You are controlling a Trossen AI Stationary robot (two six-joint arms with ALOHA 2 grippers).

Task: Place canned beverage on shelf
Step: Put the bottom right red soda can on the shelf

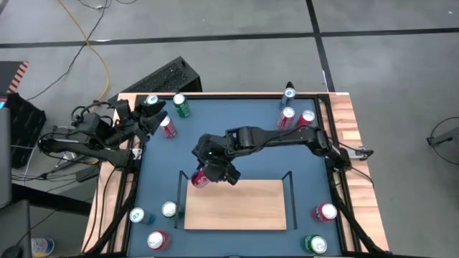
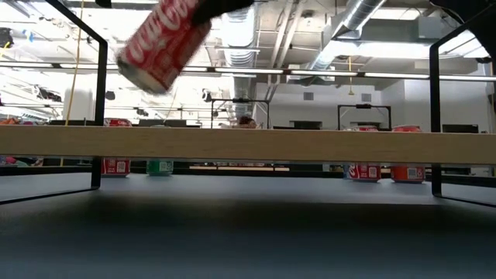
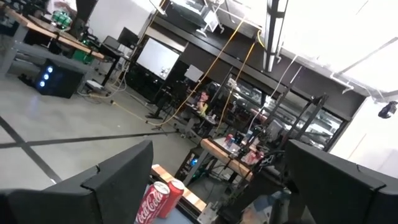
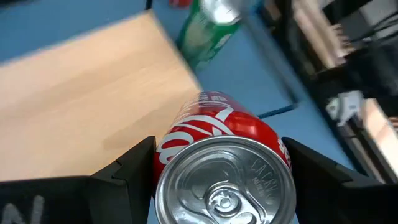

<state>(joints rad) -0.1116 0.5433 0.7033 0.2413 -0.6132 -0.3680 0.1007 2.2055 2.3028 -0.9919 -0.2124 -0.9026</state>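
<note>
A red canned beverage hangs tilted above the far-left corner of the shelf, a light-wood board with black end rails. My right gripper is shut on it. In the low view the can hangs well above the board. In the right wrist view the can's silver top faces the camera, with the shelf beyond it. My left gripper waits open at the table's far left, near several cans. My right gripper pinches the can's side wall between its two fingers, which stand on opposite sides near the can's top end. The fingers slant down from the far right. The can is lifted clear of the shelf, its bottom end lower and toward the table's left.
Cans stand around the blue tabletop: a group at the far left, others at the far right, at the near left and at the near right. A green can stands beside the shelf's left end.
</note>
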